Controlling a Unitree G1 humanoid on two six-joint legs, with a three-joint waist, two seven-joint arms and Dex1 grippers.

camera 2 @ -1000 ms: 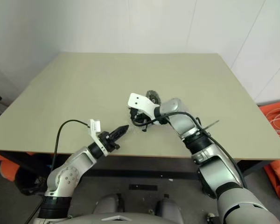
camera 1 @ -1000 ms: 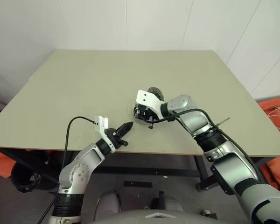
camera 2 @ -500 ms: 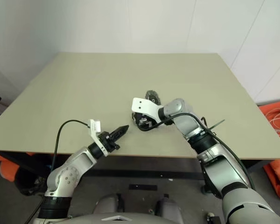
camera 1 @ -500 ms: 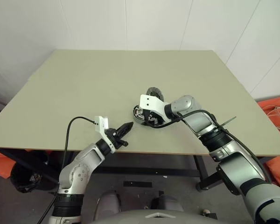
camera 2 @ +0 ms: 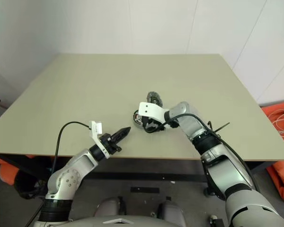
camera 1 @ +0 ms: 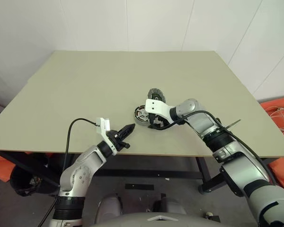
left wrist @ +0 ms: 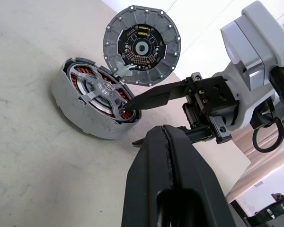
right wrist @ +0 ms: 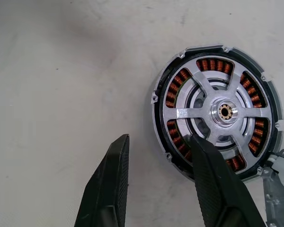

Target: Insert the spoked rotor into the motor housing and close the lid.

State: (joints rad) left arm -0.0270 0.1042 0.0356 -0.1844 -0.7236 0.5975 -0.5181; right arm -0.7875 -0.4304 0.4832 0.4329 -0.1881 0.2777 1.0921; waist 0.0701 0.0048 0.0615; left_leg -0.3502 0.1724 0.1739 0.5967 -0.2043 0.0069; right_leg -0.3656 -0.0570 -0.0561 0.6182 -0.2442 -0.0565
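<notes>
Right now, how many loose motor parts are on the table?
2. The motor housing sits near the table's front edge, the spoked rotor already seated inside; the lid lies just behind it, touching. Nothing else is visible.

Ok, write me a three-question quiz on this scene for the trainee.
1. True or false: the spoked rotor already sits inside the motor housing.
2. Where is the lid? A) closed on the housing B) beside the housing, off it C) held in an end effector
3. Fill in: the shut one is the ___ end effector.

Key: 1 true. 2 B. 3 left: the left end effector is shut and the right end effector is open at the housing's edge.
</notes>
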